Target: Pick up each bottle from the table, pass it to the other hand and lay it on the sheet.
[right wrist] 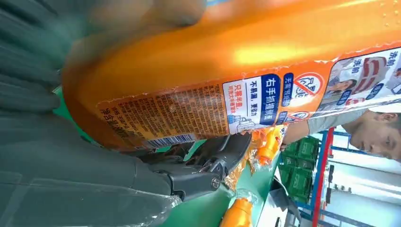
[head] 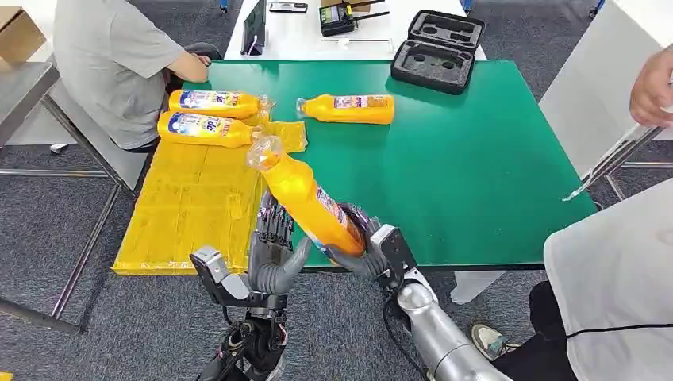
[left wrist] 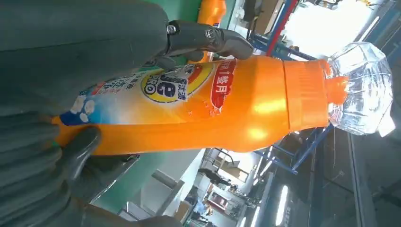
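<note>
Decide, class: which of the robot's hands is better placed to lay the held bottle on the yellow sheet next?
Left. The left hand already touches the bottle and sits on the yellow sheet's side; the right hand grips its base farther away, over the green table.

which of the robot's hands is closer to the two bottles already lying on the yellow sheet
Left. The left hand is at the sheet's near corner, directly below the two bottles. The right hand grips the held bottle's base over the green table, farther off.
</note>
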Action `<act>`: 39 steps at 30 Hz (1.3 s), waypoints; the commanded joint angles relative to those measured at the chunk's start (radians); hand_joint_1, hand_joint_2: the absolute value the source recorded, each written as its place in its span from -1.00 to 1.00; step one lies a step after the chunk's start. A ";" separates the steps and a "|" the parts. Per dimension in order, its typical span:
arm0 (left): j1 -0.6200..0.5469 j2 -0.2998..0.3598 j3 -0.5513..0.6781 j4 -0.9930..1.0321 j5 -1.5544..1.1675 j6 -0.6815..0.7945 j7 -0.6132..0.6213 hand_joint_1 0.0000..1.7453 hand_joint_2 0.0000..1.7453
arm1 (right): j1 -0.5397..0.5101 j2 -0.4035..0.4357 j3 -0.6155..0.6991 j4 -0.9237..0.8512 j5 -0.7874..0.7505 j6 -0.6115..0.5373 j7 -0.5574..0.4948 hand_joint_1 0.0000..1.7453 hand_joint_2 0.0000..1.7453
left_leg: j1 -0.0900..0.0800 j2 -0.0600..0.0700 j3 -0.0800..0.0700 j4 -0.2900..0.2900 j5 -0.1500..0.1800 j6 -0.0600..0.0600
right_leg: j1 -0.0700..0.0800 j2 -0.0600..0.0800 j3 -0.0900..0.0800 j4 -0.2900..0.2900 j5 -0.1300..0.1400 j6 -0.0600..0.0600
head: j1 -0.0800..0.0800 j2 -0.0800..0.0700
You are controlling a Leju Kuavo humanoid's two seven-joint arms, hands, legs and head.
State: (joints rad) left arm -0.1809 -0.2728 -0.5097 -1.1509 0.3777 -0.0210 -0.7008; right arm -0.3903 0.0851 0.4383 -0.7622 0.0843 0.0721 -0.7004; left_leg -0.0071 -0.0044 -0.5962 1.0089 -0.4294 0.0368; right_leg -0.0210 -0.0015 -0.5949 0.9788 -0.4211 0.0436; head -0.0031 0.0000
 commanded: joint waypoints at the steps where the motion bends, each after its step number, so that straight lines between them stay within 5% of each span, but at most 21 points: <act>1: -0.030 0.017 -0.033 0.036 0.013 -0.020 0.012 -1.00 1.00 | -0.062 0.009 0.047 0.088 0.003 0.003 0.002 1.00 1.00 | 0.001 0.002 0.003 0.000 -0.002 -0.002 | 0.002 0.002 0.003 0.000 -0.001 -0.002 | 0.000 0.000; 16: -0.097 0.003 -0.081 0.231 0.021 0.010 0.003 -1.00 1.00 | -0.049 0.014 0.193 0.031 0.036 -0.057 0.002 1.00 1.00 | 0.002 0.002 0.004 0.000 -0.002 -0.002 | 0.002 0.001 0.003 0.000 -0.001 -0.002 | 0.000 0.000; 32: -0.084 0.000 0.023 0.191 -0.351 0.485 0.003 -1.00 1.00 | -0.001 -0.027 0.246 -0.052 0.032 -0.137 0.002 1.00 1.00 | 0.001 -0.001 0.002 0.000 -0.001 -0.002 | 0.001 -0.001 0.002 -0.001 -0.001 -0.002 | 0.000 0.000; 39: -0.082 0.004 0.039 0.177 -0.305 0.408 0.003 -1.00 1.00 | 0.014 -0.028 0.240 -0.055 0.016 -0.130 0.002 1.00 1.00 | 0.001 0.000 0.002 0.000 0.000 -0.002 | 0.001 -0.001 0.002 -0.001 -0.001 -0.002 | 0.000 0.000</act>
State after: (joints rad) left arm -0.2305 -0.2762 -0.4956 -1.0136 0.0546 0.4243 -0.7023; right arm -0.3760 0.0847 0.6378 -0.8133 0.1106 -0.0645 -0.7004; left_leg -0.0071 -0.0040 -0.5963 1.0089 -0.4294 0.0368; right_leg -0.0209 -0.0014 -0.5956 0.9787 -0.4212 0.0436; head -0.0030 0.0000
